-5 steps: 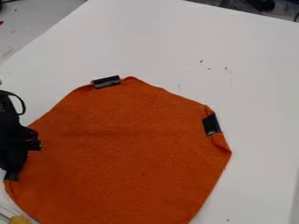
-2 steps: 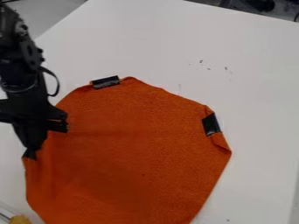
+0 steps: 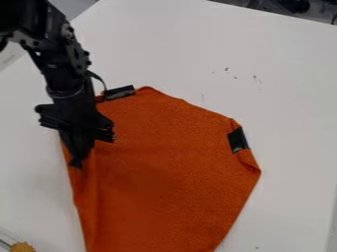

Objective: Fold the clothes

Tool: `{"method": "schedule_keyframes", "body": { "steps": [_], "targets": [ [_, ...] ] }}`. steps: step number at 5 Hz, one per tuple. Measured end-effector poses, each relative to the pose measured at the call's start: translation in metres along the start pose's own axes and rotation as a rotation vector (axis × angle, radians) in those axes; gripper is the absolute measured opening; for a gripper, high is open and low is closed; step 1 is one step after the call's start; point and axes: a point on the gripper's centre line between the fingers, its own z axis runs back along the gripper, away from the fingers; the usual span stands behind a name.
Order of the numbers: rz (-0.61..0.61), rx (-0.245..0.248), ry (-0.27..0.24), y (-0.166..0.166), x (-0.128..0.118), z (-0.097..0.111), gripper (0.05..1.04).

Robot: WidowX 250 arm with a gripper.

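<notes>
- Crossing your view from the upper left, the jointed black metal arm (image 3: 66, 69) covers the upper left side of the cloth, with a black cable loop (image 3: 99, 79) close to the cloth's top strip.
- In your lower left corner, a golden-yellow, bumpy-edged object (image 3: 23, 247) sits near the cloth; its material is hard to tell.
- Dark specks (image 3: 227, 69) mark the smooth white counter (image 3: 276, 108) above and right of the cloth, and dark objects (image 3: 293, 5) lie beyond its far edge.
- Your black two-finger hand (image 3: 77, 163) points down, closed on the left edge of the broad orange fabric cloth (image 3: 164, 172).
- From your hand, the cloth spreads right and toward you over the counter, a fold running down beneath the fingertips.
- You have shiny black strips on its top edge (image 3: 119, 92) and right edge (image 3: 237, 140).
</notes>
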Motion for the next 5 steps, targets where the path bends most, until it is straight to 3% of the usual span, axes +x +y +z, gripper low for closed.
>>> {"method": "schedule_keyframes", "body": {
  "steps": [2,3,5],
  "targets": [
    [-0.073,-0.047,0.0,-0.018,0.016,-0.013,0.112],
    [-0.095,-0.092,-0.015,-0.024,0.024,-0.013,0.292],
    [-0.046,-0.249,-0.004,-0.059,0.046,-0.001,0.871]
  ]
}}
